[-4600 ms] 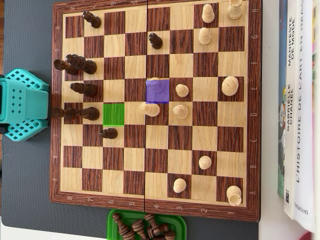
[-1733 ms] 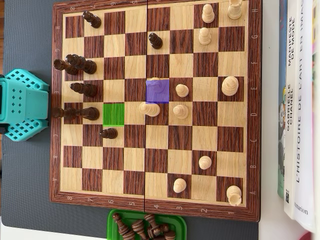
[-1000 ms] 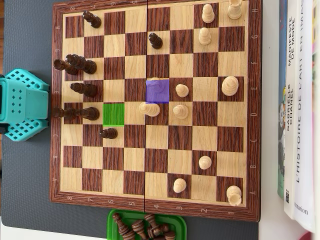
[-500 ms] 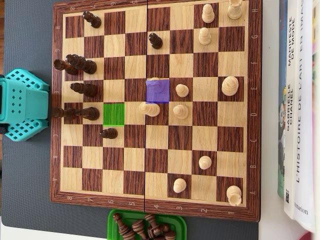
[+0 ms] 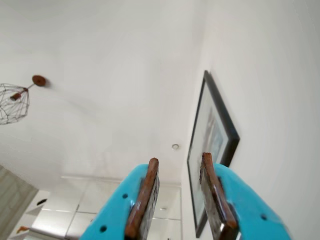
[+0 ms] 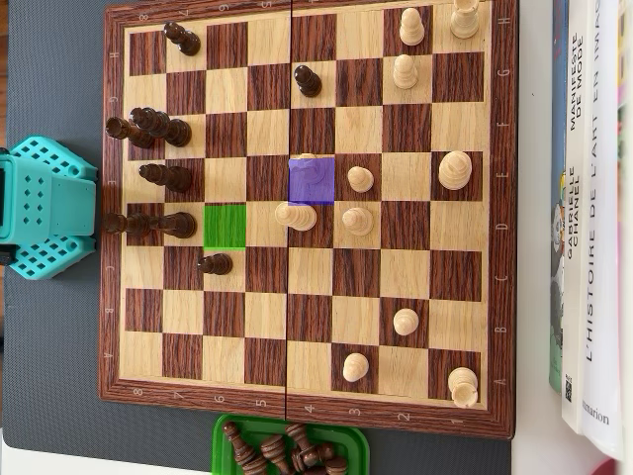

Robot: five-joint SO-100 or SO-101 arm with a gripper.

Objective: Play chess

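Chessboard carries about ten pale pieces, about nine dark; one green tray; tool narrowly parted, empty.

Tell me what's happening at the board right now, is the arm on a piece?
No. In the wrist view the gripper points up at the ceiling and a framed picture, jaws apart with nothing between them. In the overhead view only the teal arm base shows, left of the chessboard; nothing reaches over the squares. A mid-game position stands, with one green square and one purple square marked. A light piece stands just below the purple one. Captured dark pieces lie in the green tray.
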